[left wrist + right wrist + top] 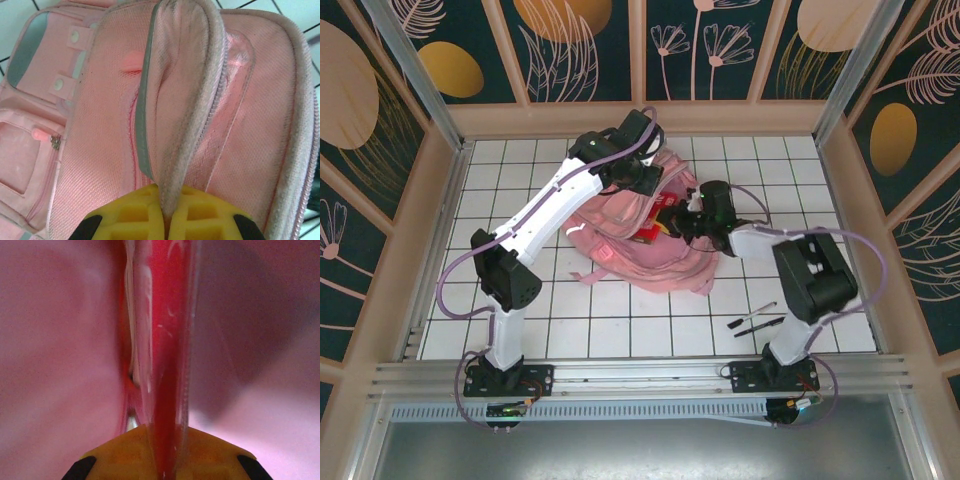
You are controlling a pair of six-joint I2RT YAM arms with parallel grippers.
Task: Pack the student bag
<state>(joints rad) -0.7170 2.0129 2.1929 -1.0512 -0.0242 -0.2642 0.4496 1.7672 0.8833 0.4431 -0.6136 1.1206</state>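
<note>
Grippers, two: the left gripper [164, 214] pinches a flap [182, 100] of the one student bag [620, 240], and the right gripper [165, 460] clamps one red item [167, 340]. Two pens [760, 325] lie apart.

White tiled tabletop [620, 320], dark grid lines. Pale peach frame [520, 118] around it. Dark teal wall panels [720, 50] printed with gold ovals, peach leaves, flowers. Aluminium rail [640, 372] along near edge. Light soft, even.

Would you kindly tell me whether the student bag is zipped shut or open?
Open: the left gripper pinches an unzipped edge of the student bag, holding that flap up.
</note>
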